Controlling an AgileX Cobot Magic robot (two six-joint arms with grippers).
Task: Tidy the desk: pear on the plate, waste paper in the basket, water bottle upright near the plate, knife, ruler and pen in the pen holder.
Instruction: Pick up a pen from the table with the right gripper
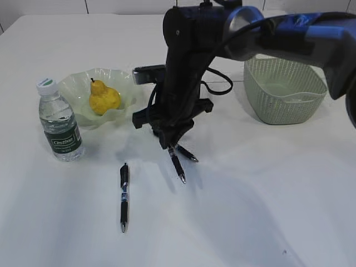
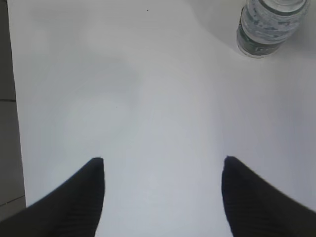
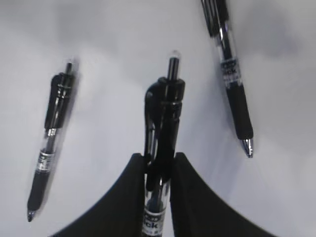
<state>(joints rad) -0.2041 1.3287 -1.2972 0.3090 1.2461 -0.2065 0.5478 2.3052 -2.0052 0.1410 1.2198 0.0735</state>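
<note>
Nearest, a loose black pen [image 1: 123, 196] flat on the desk [image 1: 250, 222]. Beyond — right gripper [image 3: 159, 165] clamped on a second pen [image 1: 177, 165], a third [image 1: 187, 154] beside. Left gripper [image 2: 163, 170] spread wide, empty. Farther: water bottle [image 1: 59, 121] upright beside the plate [image 1: 125, 92], pear [image 1: 103, 97] inside; basket [image 1: 283, 89] far right.

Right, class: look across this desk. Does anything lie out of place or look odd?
Yes: pens are loose on the desk. One pen lies alone in front, another lies under the right gripper, which is shut on a third. No pen holder is in view.
</note>
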